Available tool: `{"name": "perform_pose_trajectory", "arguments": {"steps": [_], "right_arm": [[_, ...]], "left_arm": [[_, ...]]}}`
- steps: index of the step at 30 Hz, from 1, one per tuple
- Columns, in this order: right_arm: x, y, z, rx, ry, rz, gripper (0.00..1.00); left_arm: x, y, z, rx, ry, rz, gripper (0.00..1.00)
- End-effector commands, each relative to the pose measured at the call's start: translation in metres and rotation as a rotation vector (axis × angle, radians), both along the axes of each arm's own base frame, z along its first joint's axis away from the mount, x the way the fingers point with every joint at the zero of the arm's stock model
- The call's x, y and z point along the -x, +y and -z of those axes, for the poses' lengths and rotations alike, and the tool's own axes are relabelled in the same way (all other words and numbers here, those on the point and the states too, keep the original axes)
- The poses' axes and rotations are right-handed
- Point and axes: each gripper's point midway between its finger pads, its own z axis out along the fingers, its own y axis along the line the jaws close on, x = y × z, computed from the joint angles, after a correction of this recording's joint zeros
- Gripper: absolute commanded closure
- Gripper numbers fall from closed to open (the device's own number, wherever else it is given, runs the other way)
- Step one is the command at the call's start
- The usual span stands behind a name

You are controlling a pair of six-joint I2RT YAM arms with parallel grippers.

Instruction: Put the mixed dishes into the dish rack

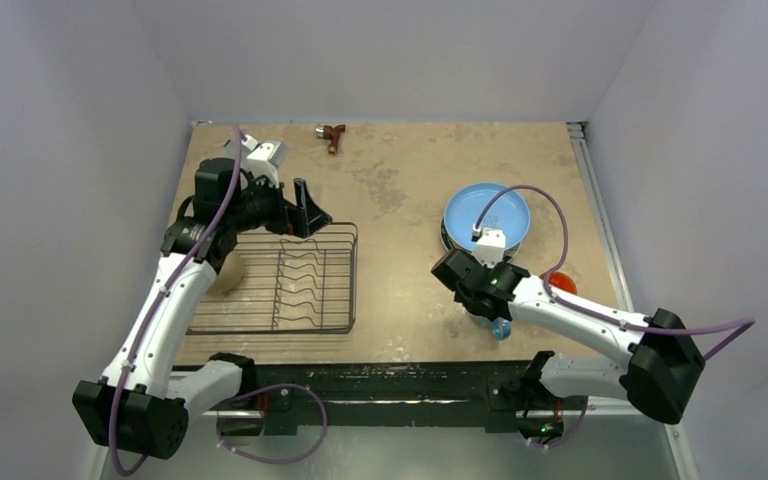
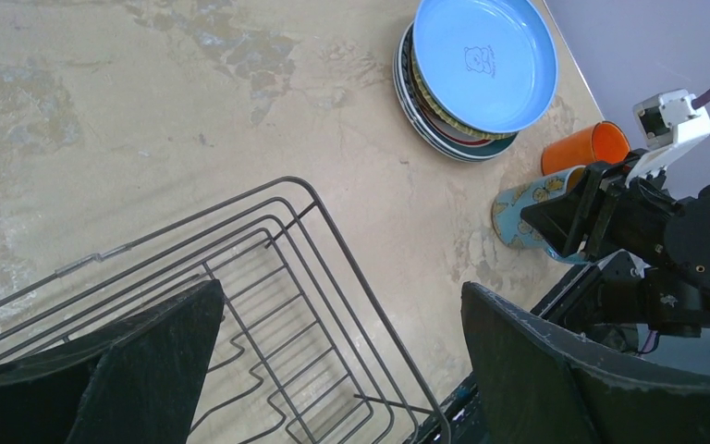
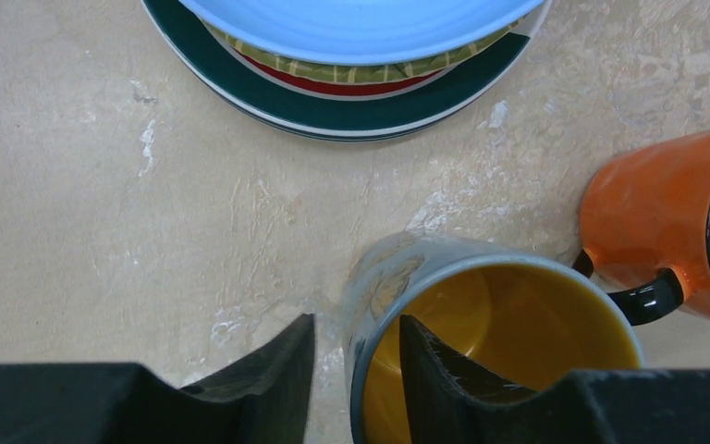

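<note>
The black wire dish rack [image 1: 300,285] [image 2: 268,231] stands at the left; a pale round bowl [image 1: 226,276] lies in its left part, half hidden by my left arm. My left gripper [image 1: 305,215] [image 2: 342,289] is open and empty above the rack's far right corner. The light blue plate [image 1: 487,212] [image 2: 485,60] tops a stack with the yellow woven plate [image 3: 333,69] and the green-rimmed plate [image 3: 333,113]. My right gripper [image 1: 495,315] [image 3: 358,321] straddles the blue mug's [image 3: 397,277] [image 2: 522,208] rim, one finger inside, small gaps showing on both sides. The orange mug [image 1: 560,283] [image 3: 656,213] lies beside it.
A small brown tool [image 1: 332,133] lies at the table's far edge. White walls close in the left, back and right sides. A metal rail [image 1: 600,230] runs along the right edge. The black base bar [image 1: 390,385] lies along the near edge.
</note>
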Motion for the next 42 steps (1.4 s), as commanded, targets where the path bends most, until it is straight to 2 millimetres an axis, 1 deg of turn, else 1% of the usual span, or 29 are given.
{"name": "perform_pose_trajectory", "arguments": {"steps": [1,4,7,9,12,14,16,19,24,26,27,28,29,31,32,33,34,36,38,41,42], "right_arm": [[-0.014,0.004,-0.004,-0.025,-0.073,0.040,0.68],[-0.017,0.007,-0.006,-0.033,-0.082,0.036,0.77],[-0.018,0.010,-0.009,-0.051,-0.087,0.032,0.89],[-0.020,0.016,-0.012,-0.094,-0.100,0.029,0.99],[-0.021,0.032,-0.023,-0.192,-0.116,0.007,1.00],[-0.020,0.050,-0.035,-0.309,-0.121,-0.030,1.00],[-0.017,0.070,-0.051,-0.454,-0.146,-0.077,1.00],[-0.011,0.091,-0.084,-0.682,-0.223,-0.141,1.00],[-0.005,0.104,-0.138,-0.995,-0.383,-0.191,1.00],[-0.001,0.109,-0.156,-1.108,-0.421,-0.212,1.00],[0.001,0.112,-0.164,-1.165,-0.435,-0.219,1.00],[0.002,0.114,-0.173,-1.220,-0.448,-0.224,1.00],[0.004,0.116,-0.182,-1.281,-0.457,-0.232,1.00],[0.009,0.119,-0.201,-1.416,-0.474,-0.250,1.00],[0.012,0.121,-0.210,-1.491,-0.476,-0.253,1.00],[0.012,0.121,-0.215,-1.556,-0.475,-0.237,1.00],[0.012,0.121,-0.220,-1.622,-0.480,-0.227,1.00],[0.011,0.119,-0.229,-1.746,-0.490,-0.212,1.00],[0.009,0.119,-0.236,-1.827,-0.491,-0.211,1.00],[0.007,0.120,-0.249,-1.953,-0.499,-0.228,1.00],[0.010,0.117,-0.260,-2.016,-0.520,-0.255,1.00]], "left_arm": [[-0.004,-0.003,-0.004,-0.016,-0.060,0.035,0.00],[-0.004,-0.003,-0.003,-0.014,-0.054,0.039,0.00],[-0.001,-0.005,-0.006,-0.005,-0.062,0.049,0.00],[0.002,-0.006,-0.009,0.004,-0.072,0.061,0.00],[0.006,-0.010,-0.013,0.024,-0.084,0.084,0.00],[0.009,-0.013,-0.013,0.040,-0.086,0.102,0.00],[0.011,-0.017,-0.015,0.059,-0.084,0.125,0.00],[0.014,-0.019,-0.017,0.074,-0.086,0.142,0.00],[0.025,-0.022,-0.016,0.086,-0.083,0.127,0.00],[0.034,-0.029,-0.017,0.153,-0.052,0.128,0.00],[0.039,-0.032,-0.013,0.206,-0.014,0.118,0.00],[0.045,-0.035,-0.007,0.260,0.024,0.107,0.00],[0.052,-0.040,-0.005,0.331,0.052,0.110,0.00],[0.073,-0.046,0.000,0.475,0.075,0.133,0.00],[0.080,-0.048,-0.010,0.563,0.062,0.139,0.00],[0.088,-0.048,-0.007,0.597,0.062,0.142,0.00],[0.096,-0.050,-0.011,0.641,0.062,0.151,0.00],[0.109,-0.052,-0.016,0.660,0.056,0.169,0.00],[0.119,-0.057,-0.017,0.676,0.087,0.186,0.00],[0.127,-0.070,-0.018,0.724,0.132,0.209,0.00],[0.129,-0.074,-0.016,0.730,0.149,0.208,0.00]]}}
